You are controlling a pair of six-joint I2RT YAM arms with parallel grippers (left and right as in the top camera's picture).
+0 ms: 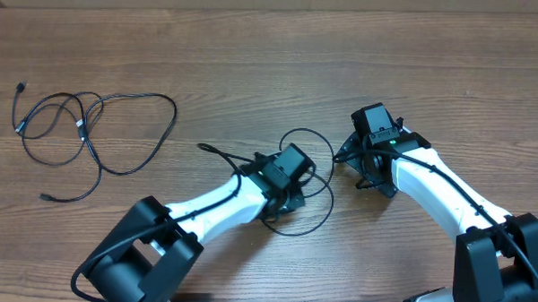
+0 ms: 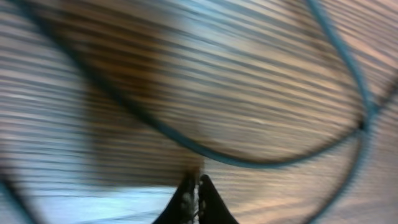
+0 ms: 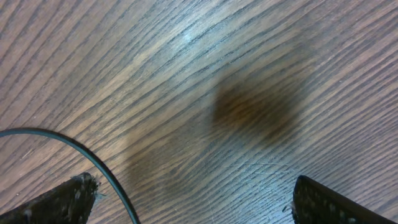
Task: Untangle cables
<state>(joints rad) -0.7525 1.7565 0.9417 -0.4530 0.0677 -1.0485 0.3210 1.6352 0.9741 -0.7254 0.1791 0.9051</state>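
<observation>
While one cable bundle (image 1: 83, 134) lies upper left, the left gripper (image 2: 196, 202) is seen pinched narrow over a cable loop (image 1: 302, 130); the right gripper (image 3: 193, 186) is held wide.

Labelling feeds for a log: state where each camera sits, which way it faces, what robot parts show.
Overhead: above the table, looking straight down on the cables, left gripper and right gripper.
Left wrist: by the left gripper, facing down, blurred; its shut fingers, a cable loop.
Right wrist: by the right gripper, facing down; its spread fingers.
Shared: both wrist views show cable on the table.
</observation>
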